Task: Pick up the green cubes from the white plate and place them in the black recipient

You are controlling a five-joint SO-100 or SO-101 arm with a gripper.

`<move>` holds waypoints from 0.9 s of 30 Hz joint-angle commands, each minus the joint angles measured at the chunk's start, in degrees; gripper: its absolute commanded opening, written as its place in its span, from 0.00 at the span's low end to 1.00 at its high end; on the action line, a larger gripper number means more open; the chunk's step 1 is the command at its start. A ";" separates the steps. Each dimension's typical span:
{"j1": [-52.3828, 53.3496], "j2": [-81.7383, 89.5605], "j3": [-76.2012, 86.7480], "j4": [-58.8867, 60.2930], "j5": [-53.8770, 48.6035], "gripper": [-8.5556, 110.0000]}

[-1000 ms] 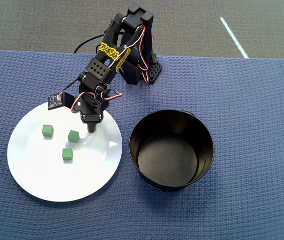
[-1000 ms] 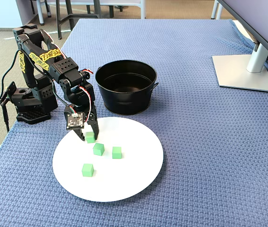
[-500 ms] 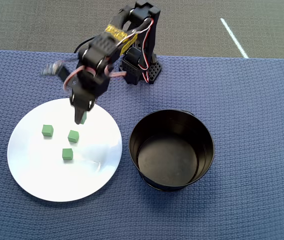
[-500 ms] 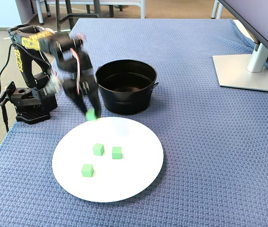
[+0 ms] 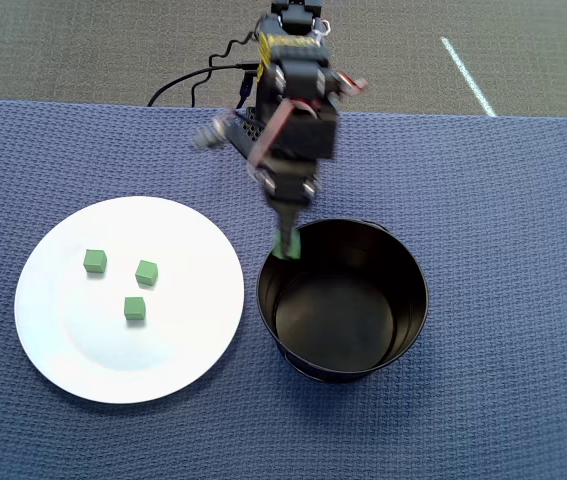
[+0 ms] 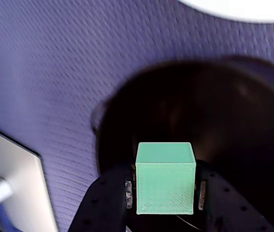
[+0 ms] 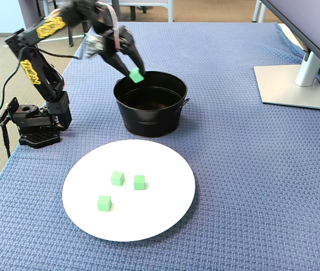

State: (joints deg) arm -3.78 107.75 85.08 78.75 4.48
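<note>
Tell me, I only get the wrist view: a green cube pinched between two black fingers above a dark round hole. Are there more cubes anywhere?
Observer: Yes. In the overhead view, three more green cubes lie apart from one another on a white plate, left of the hole.
Operator: Is that hole a pot? Is anything in it?
Observer: It is a round black pot. The overhead view shows a bare bottom with no cube inside.
Operator: Is my cube well over it?
Observer: In the fixed view, the held cube hangs above the pot's rim on the arm's side, not over the middle.
</note>
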 commanded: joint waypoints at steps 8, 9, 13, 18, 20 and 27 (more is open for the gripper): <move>-12.92 -6.68 -4.75 -2.46 -1.76 0.35; -12.13 -6.06 -5.98 -1.14 -2.11 0.36; -6.50 -2.81 -12.30 7.03 -7.29 0.35; 14.94 1.23 -12.13 9.67 -17.93 0.32; 23.29 0.53 -6.86 4.39 -21.27 0.31; 35.24 -8.53 9.14 -9.40 -31.64 0.30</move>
State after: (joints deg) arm 25.84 100.90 89.74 75.85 -22.41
